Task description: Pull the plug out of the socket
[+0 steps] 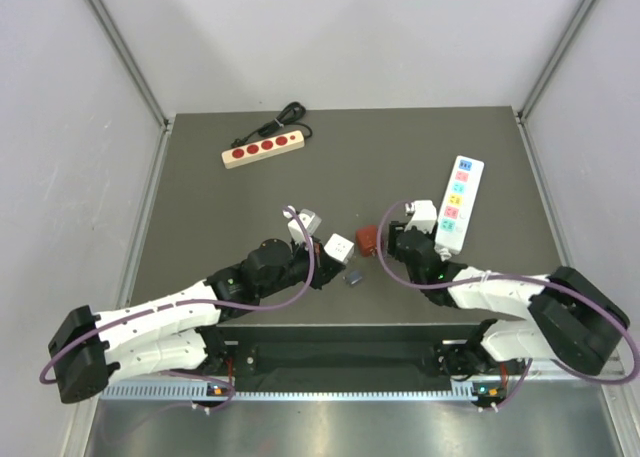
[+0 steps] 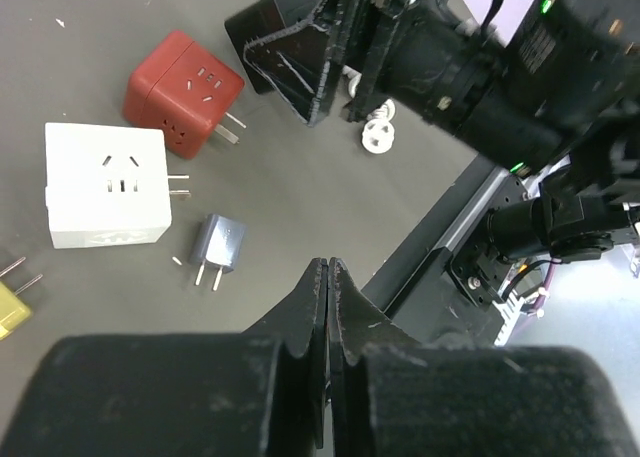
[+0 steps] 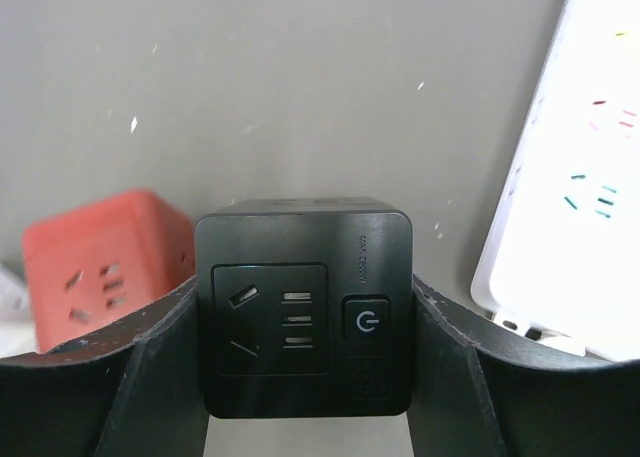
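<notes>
My right gripper (image 3: pixel 303 295) is shut on a black cube socket (image 3: pixel 380 242), one finger against each side; its front face shows empty slots and a power button. From the left wrist view the same black socket (image 2: pixel 285 52) hangs just above the table. A small grey two-pin plug (image 2: pixel 220 247) lies loose on the dark table (image 1: pixel 200 207), apart from the socket, and shows as the grey plug (image 1: pixel 353 276) between the two arms. My left gripper (image 2: pixel 329 264) is shut with nothing in it and hovers near that plug.
A red cube adapter (image 1: pixel 367 239) and a white cube adapter (image 1: pixel 340 248) lie beside the plug. A white power strip (image 1: pixel 460 203) lies at the right, and a wooden strip with red sockets (image 1: pixel 262 149) at the back left. A yellow plug (image 2: pixel 10 307) pokes in at the edge.
</notes>
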